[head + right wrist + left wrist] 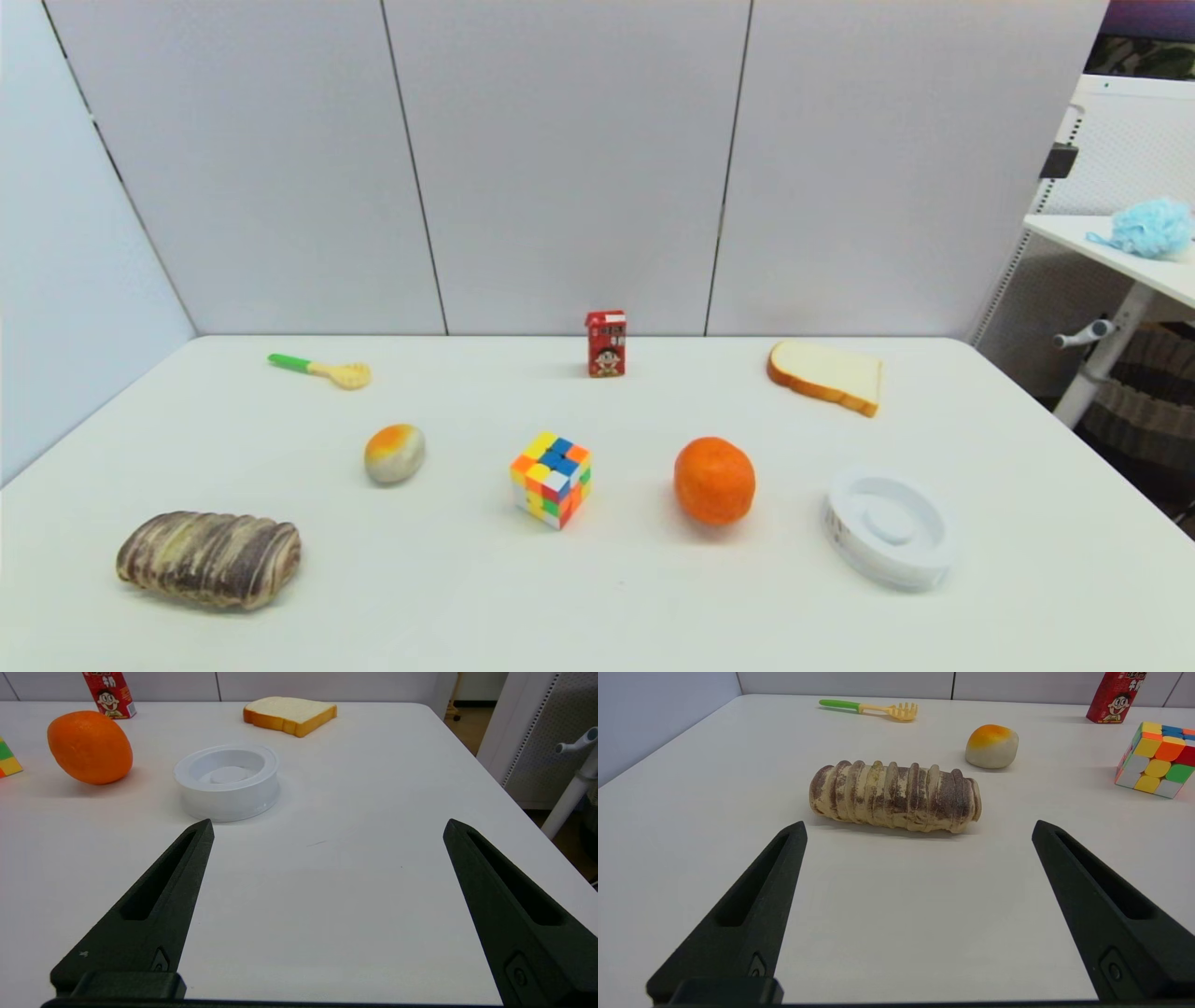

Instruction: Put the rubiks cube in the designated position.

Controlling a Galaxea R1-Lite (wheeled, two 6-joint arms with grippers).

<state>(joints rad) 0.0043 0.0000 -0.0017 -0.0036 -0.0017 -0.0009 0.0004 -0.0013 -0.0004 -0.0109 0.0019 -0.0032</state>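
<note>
Pale grey wall panels stand behind a white surface [597, 597] that carries a scatter of small things. The rubiks cube [551, 479] sits near the middle, between a small orange-topped bun [394, 454] on its left and an orange [714, 481] on its right, touching neither. Behind it, close to the wall, a red drink carton [606, 343] stands upright. A green-handled pasta fork [322, 370] lies at the far left and a slice of bread [826, 376] at the far right. Nearer the robot are a striped brown bread roll [209, 559] on the left and a round white container [887, 528] on the right. The left end effector [920, 828] hovers low just short of the bread roll, fingers wide apart and holding nothing. The right end effector [329, 828] hovers beside the white container, likewise spread wide and unladen.
</note>
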